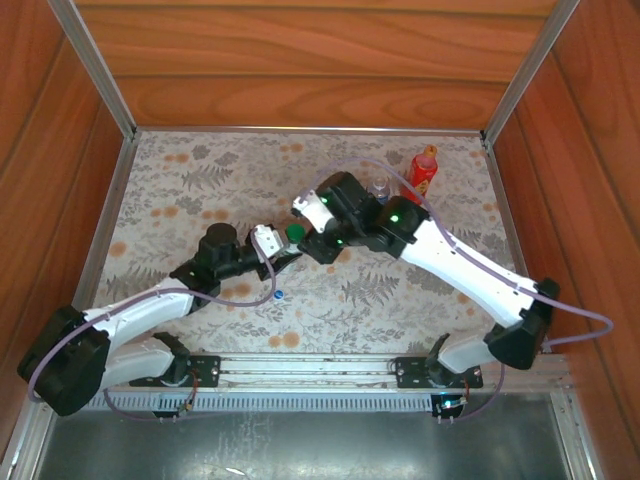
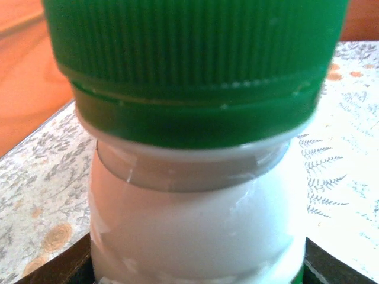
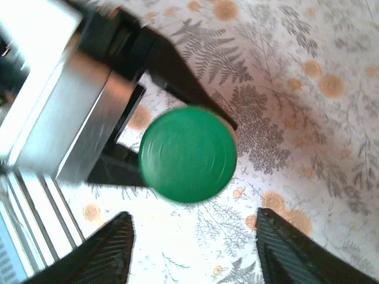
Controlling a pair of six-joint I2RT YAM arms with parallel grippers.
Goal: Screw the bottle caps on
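Observation:
The white bottle (image 2: 195, 236) stands upright with the green cap (image 2: 195, 65) on its neck. My left gripper (image 1: 284, 254) is shut on the bottle's body, and its dark fingers (image 2: 56, 269) show at the bottom corners of the left wrist view. From above, the green cap (image 3: 188, 154) sits just beyond my right gripper (image 3: 194, 218), which is open and holds nothing. The cap (image 1: 296, 233) lies between both grippers in the top view, the right gripper (image 1: 320, 243) beside it. The red bottle (image 1: 424, 170) and the clear bottle (image 1: 380, 187) stand at the back right. A blue cap (image 1: 278, 294) lies on the cloth.
A flower-patterned cloth (image 1: 200, 190) covers the table, with wooden walls on three sides. The left gripper's silver body (image 3: 65, 100) is close to my right fingers. The red and clear bottles stand just behind the right arm (image 1: 460, 260).

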